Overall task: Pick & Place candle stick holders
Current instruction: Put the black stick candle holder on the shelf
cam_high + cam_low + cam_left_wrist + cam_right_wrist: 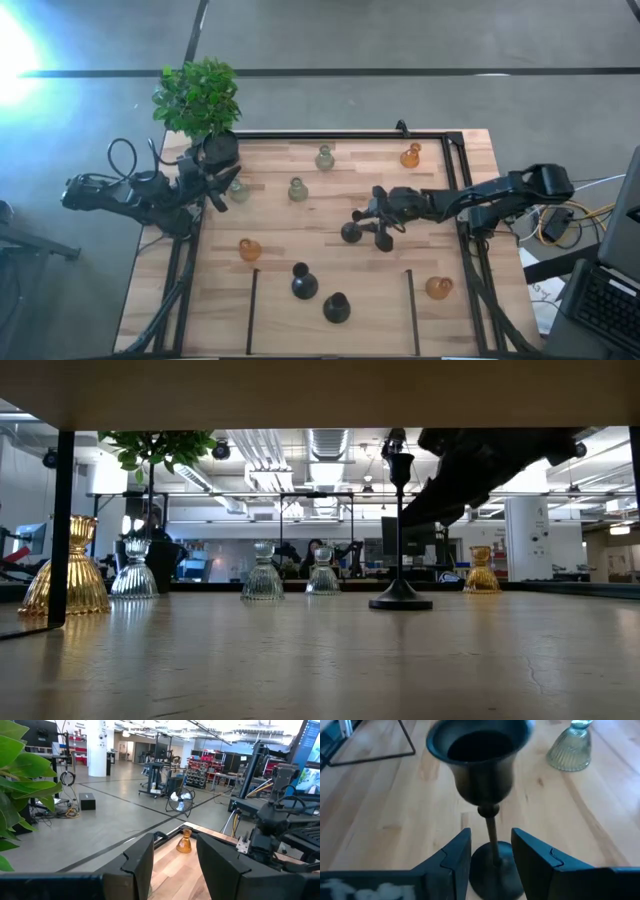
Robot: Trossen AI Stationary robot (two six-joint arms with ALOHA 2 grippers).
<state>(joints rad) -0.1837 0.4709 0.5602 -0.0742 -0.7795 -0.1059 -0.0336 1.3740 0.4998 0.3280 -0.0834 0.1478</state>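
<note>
A black candle stick holder (482,765) with a cup top, a thin stem and a round foot stands upright on the wooden table (330,260), right of its middle (350,233). My right gripper (491,837) is open, one finger on each side of the stem well above the foot, and touches nothing that I can see. It comes from the table's right side (368,227), slanting down. In the low view the holder (400,530) stands in front of the dark arm. My left gripper (175,840) waits open and level at the table's left edge (218,192), beside the plant.
Other holders stand around: amber ones (249,249) (438,288) (411,155), black ones (303,284) (336,307), pale green-grey ones (324,158) (297,189) (238,190). A potted plant (198,97) stands at the far left corner. Two black strips (252,310) (411,310) mark the near part of the table.
</note>
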